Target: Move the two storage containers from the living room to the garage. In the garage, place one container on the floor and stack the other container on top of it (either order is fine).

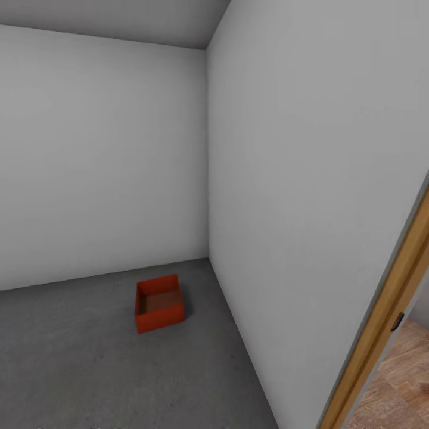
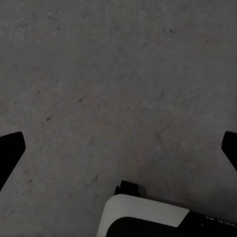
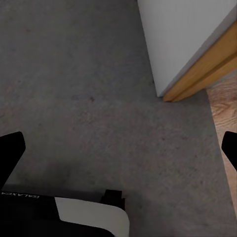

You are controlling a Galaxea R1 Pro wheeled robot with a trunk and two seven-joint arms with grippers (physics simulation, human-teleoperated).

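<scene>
One container (image 1: 158, 302) is sitting empty on the garage floor (image 1: 71, 363), far ahead near the wall corner (image 1: 208, 250). My left fingers (image 2: 11, 153) and right fingers (image 3: 10, 153) are hanging spread apart, holding nothing.

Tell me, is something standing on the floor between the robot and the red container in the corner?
Nothing visible does. The container sits alone near the corner, and the grey floor leading to it is bare. Both end effectors hang open over bare floor.
</scene>
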